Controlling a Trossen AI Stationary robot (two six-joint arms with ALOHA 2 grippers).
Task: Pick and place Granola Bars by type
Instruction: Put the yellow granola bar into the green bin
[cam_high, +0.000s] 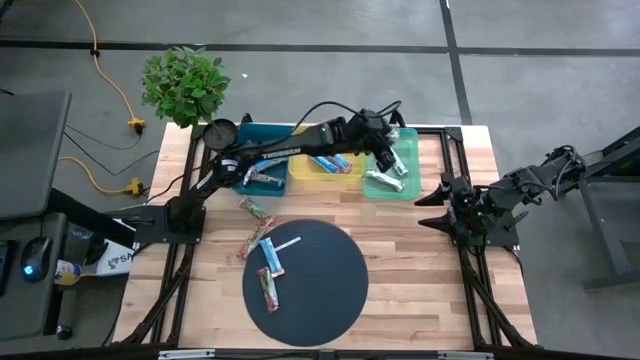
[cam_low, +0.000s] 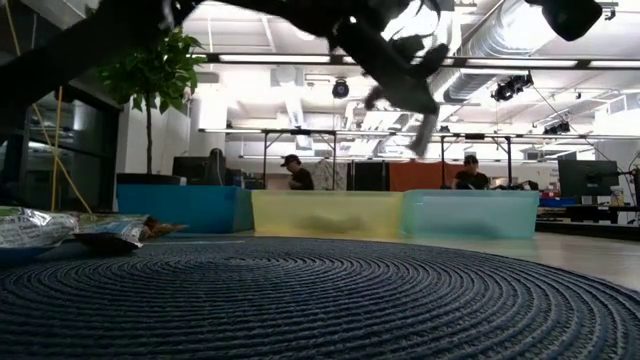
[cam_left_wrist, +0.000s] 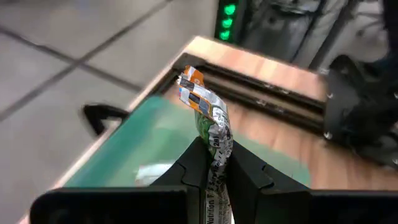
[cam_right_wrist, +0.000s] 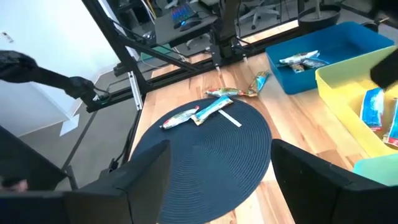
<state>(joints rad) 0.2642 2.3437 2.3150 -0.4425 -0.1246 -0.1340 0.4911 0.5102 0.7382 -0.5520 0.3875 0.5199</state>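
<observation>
Sorting about half done: left gripper clamps a silver-white bar over the green bin.
Four bars wait around the mat's ten o'clock; right gripper idles, jaws wide, empty.

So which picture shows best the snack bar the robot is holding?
The left wrist view: the silver-white bar stands pinched in the left tool, above the green bin. The high view shows the bar small; in the low view I cannot make it out, and the right wrist view misses it.

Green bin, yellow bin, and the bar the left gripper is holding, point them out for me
green bin (cam_high: 412, 150): high view, bare floor near its right edge.
yellow bin (cam_low: 325, 212): low view, front wall.
held bar (cam_left_wrist: 208, 115): left wrist view, crinkled silver wrapper above the fingers.
</observation>
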